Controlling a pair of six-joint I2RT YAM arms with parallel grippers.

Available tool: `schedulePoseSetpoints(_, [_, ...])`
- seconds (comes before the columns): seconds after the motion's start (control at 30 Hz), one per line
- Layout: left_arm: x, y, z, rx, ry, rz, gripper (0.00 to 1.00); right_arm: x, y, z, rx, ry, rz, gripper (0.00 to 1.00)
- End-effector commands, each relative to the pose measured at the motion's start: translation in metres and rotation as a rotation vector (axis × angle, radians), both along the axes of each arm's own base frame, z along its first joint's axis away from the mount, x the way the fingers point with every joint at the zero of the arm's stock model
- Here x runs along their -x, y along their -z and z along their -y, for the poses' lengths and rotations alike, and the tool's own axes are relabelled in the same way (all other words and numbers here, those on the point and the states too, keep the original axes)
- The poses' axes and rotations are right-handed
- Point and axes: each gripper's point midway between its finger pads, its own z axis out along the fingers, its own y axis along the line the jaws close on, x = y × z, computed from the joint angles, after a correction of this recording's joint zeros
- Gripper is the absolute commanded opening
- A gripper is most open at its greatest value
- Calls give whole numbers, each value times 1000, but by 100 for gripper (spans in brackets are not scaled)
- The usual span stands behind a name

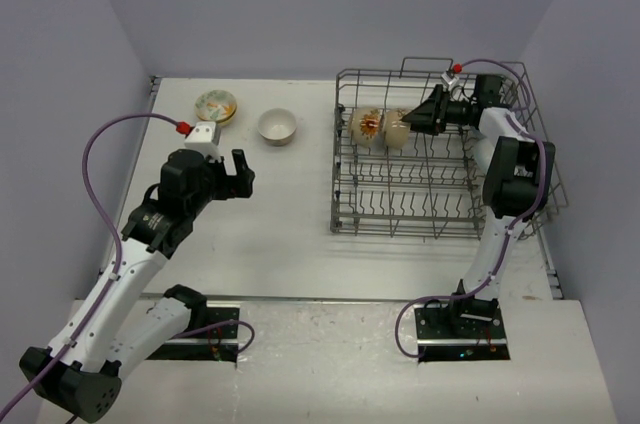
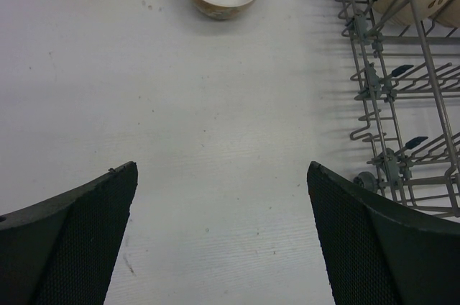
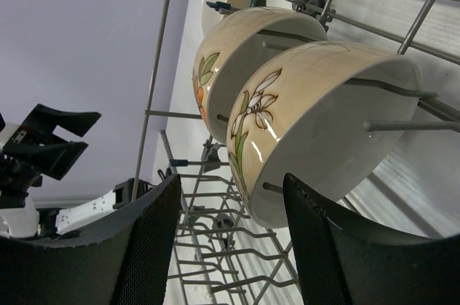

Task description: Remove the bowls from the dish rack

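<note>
1. Two bowls are sitting upright on the table [image 2: 215, 103], far left: a floral bowl [image 1: 216, 105] and a cream bowl [image 1: 277, 126].
2. Two more are standing on edge between the tines [image 3: 402, 125] in the far left part of the dish rack [image 1: 440, 194]: a left racked bowl [image 3: 230, 53] and a right racked bowl [image 3: 316, 103]. They are close together; whether they are touching I cannot tell.
3. The right claw [image 3: 231, 183] is straddling the rim of the right racked bowl with its jaws apart, one finger outside the painted wall and one inside. A gap is showing at the outer finger, so it is not gripping yet.
4. The left claw [image 2: 221, 168] is hanging wide open over bare table, holding nothing.
5. Step in hand, as judged: gripping the right racked bowl.
6. Doing it well: seating both fingers deep and square over the rim before squeezing, since the glaze is looking slippery.
7. Then lifting along the line of the tines, not sideways, so the bowl is not snagging or knocking its neighbour.
</note>
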Motion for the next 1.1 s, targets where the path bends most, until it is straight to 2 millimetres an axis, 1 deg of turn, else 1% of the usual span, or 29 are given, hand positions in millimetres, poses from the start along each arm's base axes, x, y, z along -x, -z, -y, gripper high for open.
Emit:
schedulePoseSetpoints(0.0, [-4,-7,0,-2,18,42,100,-11,-10,-2,14,-29,112,60])
schedulePoseSetpoints(0.1, [-4,-7,0,0,18,44,100,-14,-7,-1,53,-3,101,60])
schedulePoseSetpoints(0.13, [-4,-7,0,1,19,44,100,-18,-3,2,87,22,101,62])
schedulePoseSetpoints(0.27, [-4,-7,1,2,22,45,100,-22,-1,5,128,55,106,63])
schedulePoseSetpoints(0.47, [-4,-7,1,2,23,45,100,-21,-9,3,152,59,136,63])
schedulePoseSetpoints(0.5, [-4,-7,0,3,22,46,100,-21,-16,3,159,64,150,63])
schedulePoseSetpoints(0.57, [-4,-7,1,4,25,45,100,-19,-19,4,179,78,159,63])
schedulePoseSetpoints(0.6, [-4,-6,0,3,24,43,100,-21,-24,7,201,101,172,62])
schedulePoseSetpoints(0.7, [-4,-7,0,5,23,46,100,-25,-27,12,244,139,177,62])
schedulePoseSetpoints(0.83, [-3,-7,1,5,27,46,100,-25,-31,13,249,152,180,61])
schedulePoseSetpoints(0.9, [-3,-7,0,6,27,48,100,-25,-32,11,252,153,184,61])
schedulePoseSetpoints(0.97, [-4,-7,0,6,27,45,100,-28,-30,15,283,179,181,61])
schedulePoseSetpoints(1.07, [-3,-7,1,8,29,46,100,-32,-22,15,285,173,155,61])
